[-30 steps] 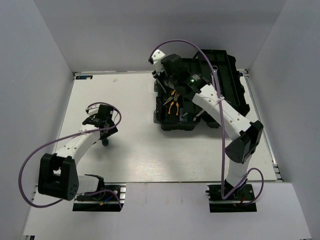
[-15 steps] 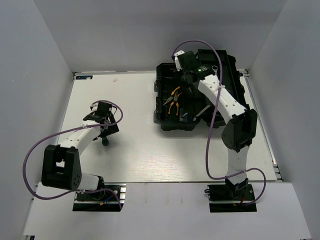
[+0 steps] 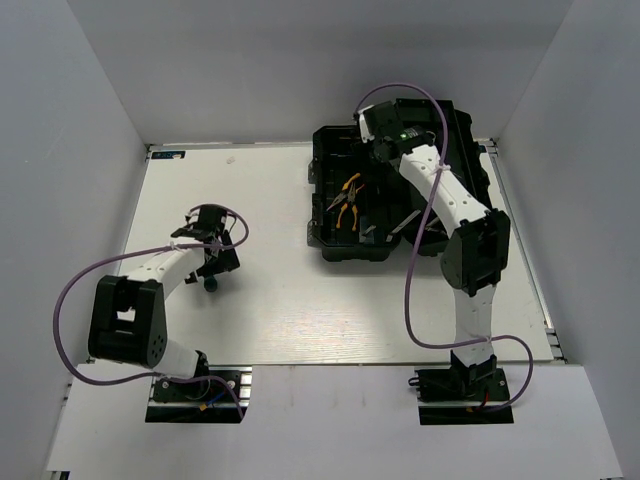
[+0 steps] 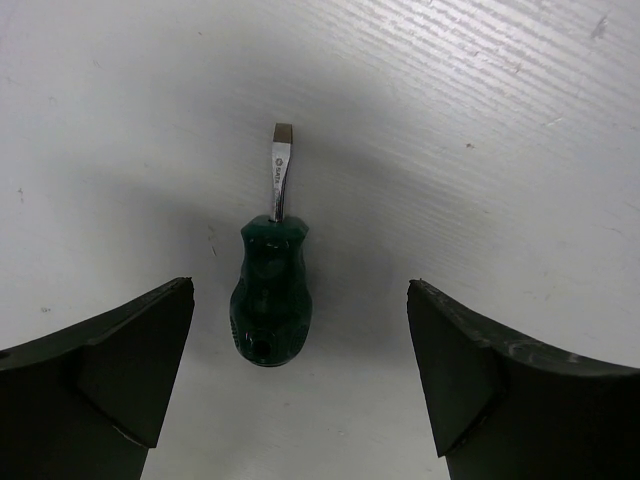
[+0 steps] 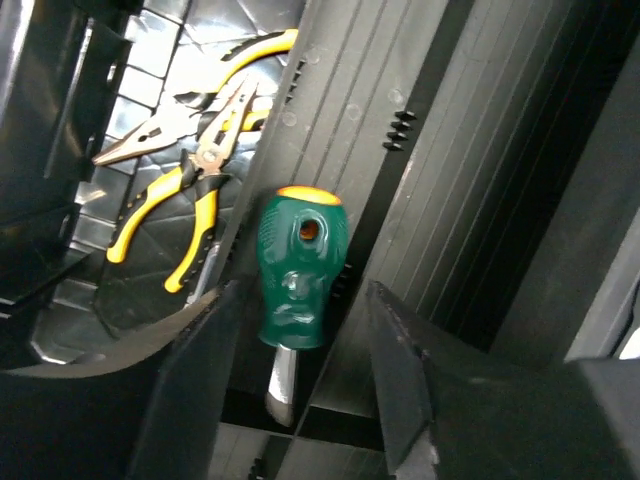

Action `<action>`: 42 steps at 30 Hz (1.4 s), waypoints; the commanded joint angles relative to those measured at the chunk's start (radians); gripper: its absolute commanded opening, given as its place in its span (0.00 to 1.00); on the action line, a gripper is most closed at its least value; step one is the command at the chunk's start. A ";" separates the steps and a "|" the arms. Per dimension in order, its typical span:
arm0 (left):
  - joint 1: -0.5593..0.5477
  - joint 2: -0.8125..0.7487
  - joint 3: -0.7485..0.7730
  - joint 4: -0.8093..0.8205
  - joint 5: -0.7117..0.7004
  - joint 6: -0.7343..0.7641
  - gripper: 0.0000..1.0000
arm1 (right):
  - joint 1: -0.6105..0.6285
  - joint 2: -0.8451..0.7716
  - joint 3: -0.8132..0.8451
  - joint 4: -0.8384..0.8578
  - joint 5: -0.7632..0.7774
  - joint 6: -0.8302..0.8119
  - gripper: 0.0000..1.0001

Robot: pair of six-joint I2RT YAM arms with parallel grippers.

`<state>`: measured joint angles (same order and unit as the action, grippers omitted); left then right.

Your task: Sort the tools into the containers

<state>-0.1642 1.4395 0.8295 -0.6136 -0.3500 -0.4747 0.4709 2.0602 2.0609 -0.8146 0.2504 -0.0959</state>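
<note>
A green-handled screwdriver (image 4: 272, 295) lies flat on the white table, blade pointing away; it also shows in the top view (image 3: 210, 284). My left gripper (image 4: 300, 290) is open just above it with a finger on either side, not touching; in the top view it is the left gripper (image 3: 213, 268). My right gripper (image 5: 305, 290) is open over the back of the black toolbox (image 3: 470, 190). A second green screwdriver (image 5: 302, 265) with an orange cap stands blade-down between its fingertips, with gaps on both sides. Two yellow-handled pliers (image 5: 135, 225) lie in the toolbox tray (image 3: 348, 200).
The toolbox (image 5: 480, 150) lies open at the table's back right, its ribbed lid to the right. White walls close in the table on three sides. The right arm (image 3: 450, 200) stretches across the toolbox. No wrenches show.
My right gripper swung right from the toolbox's back left corner to its back middle. My left arm folded closer in; its gripper stays over the screwdriver on the table.
</note>
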 commanded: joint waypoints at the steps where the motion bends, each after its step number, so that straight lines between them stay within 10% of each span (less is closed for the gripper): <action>1: 0.014 0.015 0.022 -0.005 -0.004 0.007 0.98 | -0.002 -0.058 0.012 0.009 -0.051 0.010 0.61; 15: 0.043 0.055 0.002 -0.005 0.072 -0.002 0.72 | -0.014 -0.448 -0.286 0.130 -0.218 0.076 0.63; 22: 0.043 0.044 -0.020 -0.005 0.129 -0.002 0.30 | -0.043 -0.580 -0.393 0.160 -0.278 0.088 0.63; 29: 0.025 -0.052 0.046 0.023 0.276 0.053 0.08 | -0.058 -0.701 -0.493 0.192 -0.332 0.088 0.65; 34: -0.008 -0.113 0.127 0.248 0.731 0.153 0.00 | -0.071 -0.810 -0.599 0.255 -0.385 0.055 0.00; 42: -0.141 0.122 0.471 0.437 1.049 0.124 0.00 | -0.097 -0.873 -0.735 0.316 -0.217 -0.007 0.00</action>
<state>-0.2527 1.4830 1.1965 -0.2981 0.5247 -0.3489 0.3897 1.2011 1.3582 -0.5648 -0.0475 -0.0689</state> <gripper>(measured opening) 0.486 0.005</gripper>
